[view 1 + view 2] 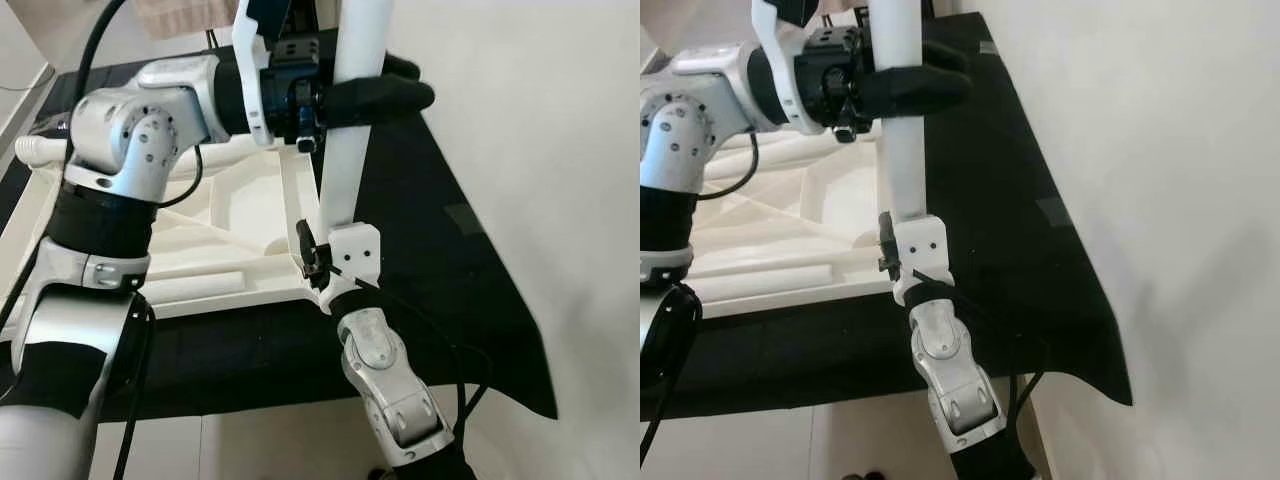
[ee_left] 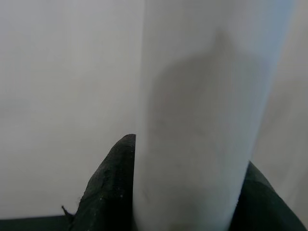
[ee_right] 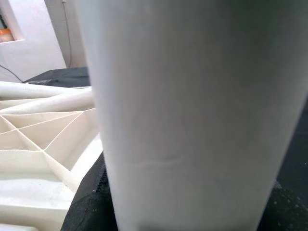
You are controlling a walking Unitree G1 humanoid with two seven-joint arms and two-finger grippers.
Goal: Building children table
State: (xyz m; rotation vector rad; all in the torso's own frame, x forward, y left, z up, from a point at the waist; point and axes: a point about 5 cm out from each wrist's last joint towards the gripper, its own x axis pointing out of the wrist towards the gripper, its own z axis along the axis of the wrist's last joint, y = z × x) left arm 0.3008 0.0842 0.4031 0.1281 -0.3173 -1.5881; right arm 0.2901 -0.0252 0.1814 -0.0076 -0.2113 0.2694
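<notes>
in the left eye view the white table leg (image 1: 345, 130) stood nearly upright over the corner of the upturned white tabletop (image 1: 230, 215) on the black mat (image 1: 440, 250), its foot at about 6 o'clock from the left gripper (image 1: 385, 95), which was clamped around the upper shaft, while the right gripper (image 1: 335, 262) gripped the leg low down, just beside the corner socket. in the right eye view the leg leaned slightly, top toward 12 o'clock. in the left wrist view black fingers (image 2: 108, 190) flanked the pale shaft on both sides. in the right wrist view the leg stood in front of the ribbed underside (image 3: 38, 144) at 9 o'clock (other loose legs lay beyond). to seat it well, both grips should probably keep the shaft plumb and press straight down, not sideways.
</notes>
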